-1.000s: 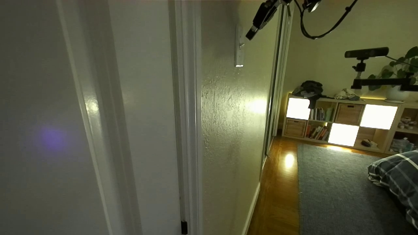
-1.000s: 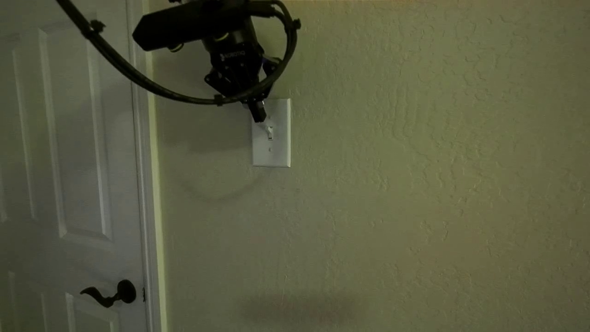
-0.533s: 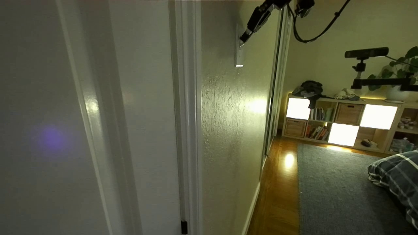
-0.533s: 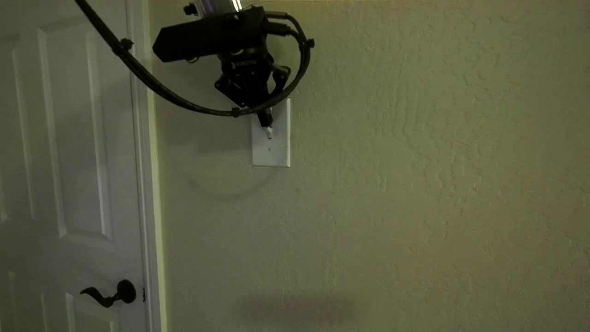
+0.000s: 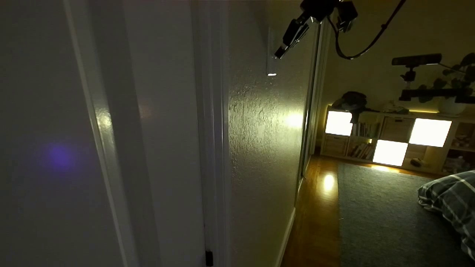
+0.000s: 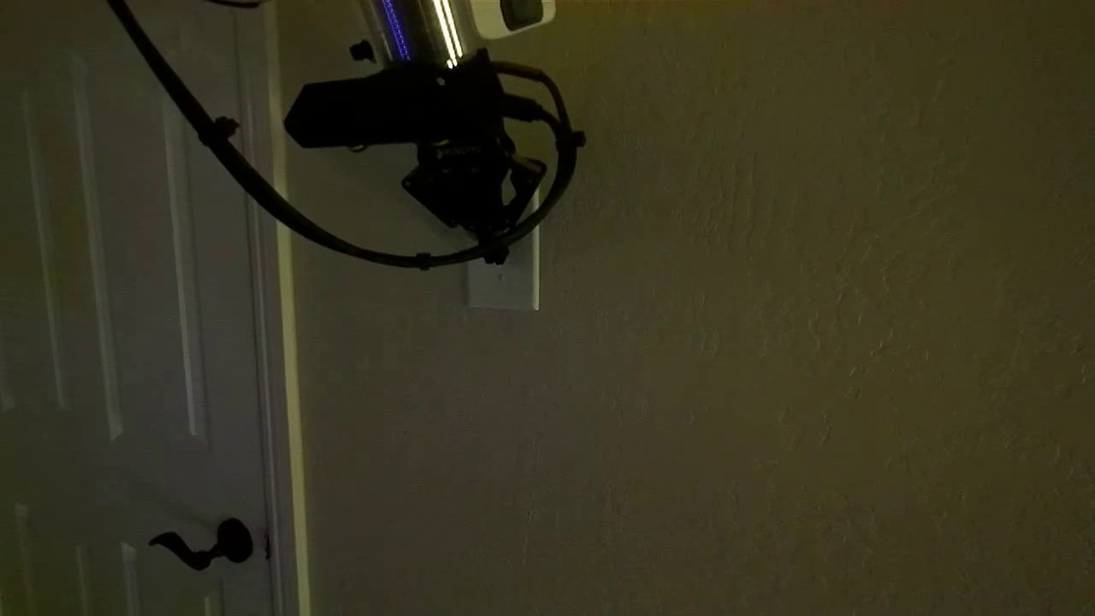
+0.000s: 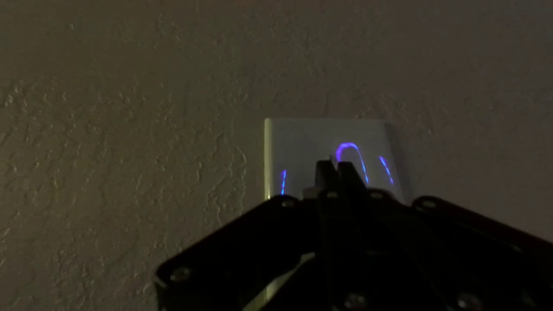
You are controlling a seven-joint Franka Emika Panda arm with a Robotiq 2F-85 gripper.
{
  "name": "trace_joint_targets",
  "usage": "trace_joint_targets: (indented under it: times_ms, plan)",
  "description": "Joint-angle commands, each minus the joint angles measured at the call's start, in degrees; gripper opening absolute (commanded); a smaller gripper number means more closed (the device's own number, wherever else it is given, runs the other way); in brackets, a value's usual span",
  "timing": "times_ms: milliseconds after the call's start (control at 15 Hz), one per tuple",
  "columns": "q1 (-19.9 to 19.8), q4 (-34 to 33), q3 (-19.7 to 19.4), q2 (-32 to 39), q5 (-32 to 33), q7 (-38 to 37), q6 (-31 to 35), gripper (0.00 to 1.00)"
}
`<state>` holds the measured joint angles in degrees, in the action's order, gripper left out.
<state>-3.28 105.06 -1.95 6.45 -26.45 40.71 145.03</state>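
A white light switch plate (image 6: pixel 511 295) is mounted on the textured wall. My black gripper (image 6: pixel 495 255) stands in front of its middle, pointing down and toward the wall. In the wrist view the gripper (image 7: pixel 336 166) is shut, its two fingertips side by side with only a thin gap and no object seen between them. Blue reflections shine on the plate (image 7: pixel 298 142) around the fingertips. The toggle is hidden behind the fingers, so whether they touch it I cannot tell. Seen along the wall in an exterior view, the gripper (image 5: pixel 278 55) is close to the plate (image 5: pixel 271 68).
Left of the plate is a white door with a dark lever handle (image 6: pixel 233 540). A black cable (image 6: pixel 342 246) loops below the wrist. Glowing panels (image 5: pixel 389 152) light the shelf at the far end. A camera (image 5: pixel 416 59) on an arm, a rug (image 5: pixel 378 215) and a plaid bed (image 5: pixel 454 204) are farther off.
My gripper has come to the plate and moved down over the toggle, which showed before and is now covered. The room has turned much darker since half a second ago. The gripper stays shut.
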Motion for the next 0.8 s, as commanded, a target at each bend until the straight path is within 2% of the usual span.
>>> trace_joint_targets:
  times_ms: [0,67,533,733]
  plan:
    - [-1.19,2.95,0.83,-2.68,0.26,0.62,-1.62,0.06]
    - [-1.17,3.02,0.72,-3.31,0.94,0.48,-2.63,0.06]
    - [-2.02,3.14,-0.84,-6.53,1.00,0.32,-26.15,0.06]
    - [-2.23,5.09,-1.75,-7.16,4.57,-1.70,-29.58,0.06]
